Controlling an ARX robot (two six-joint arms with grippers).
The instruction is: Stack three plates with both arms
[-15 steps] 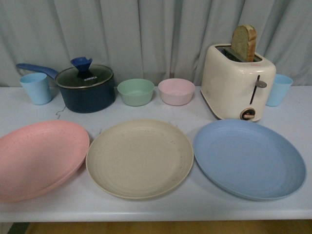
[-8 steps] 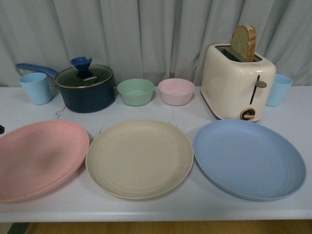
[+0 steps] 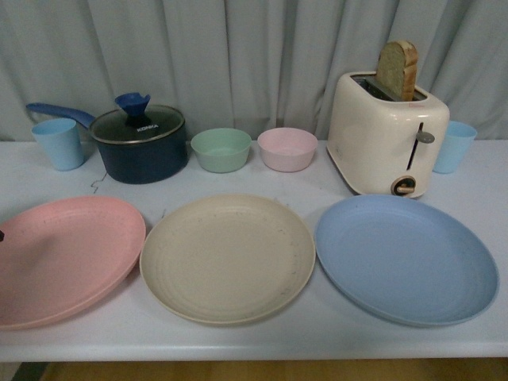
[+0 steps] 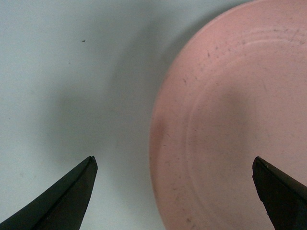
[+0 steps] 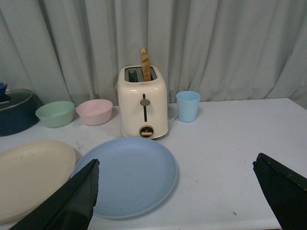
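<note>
While its black fingers [image 4: 67, 201] stand wide apart with nothing between them, the left gripper [image 4: 173, 158] hangs over the rim of the pink plate [image 4: 240, 120], one finger above bare table [image 4: 57, 72], the other above the plate. The right gripper [image 5: 176, 164] is likewise spread wide and empty, the blue plate [image 5: 129, 175] lying ahead of it. Between the two plates lies the cream plate [image 3: 228, 258], all three side by side and unstacked, with a toaster [image 3: 385, 135] behind the blue one.
</note>
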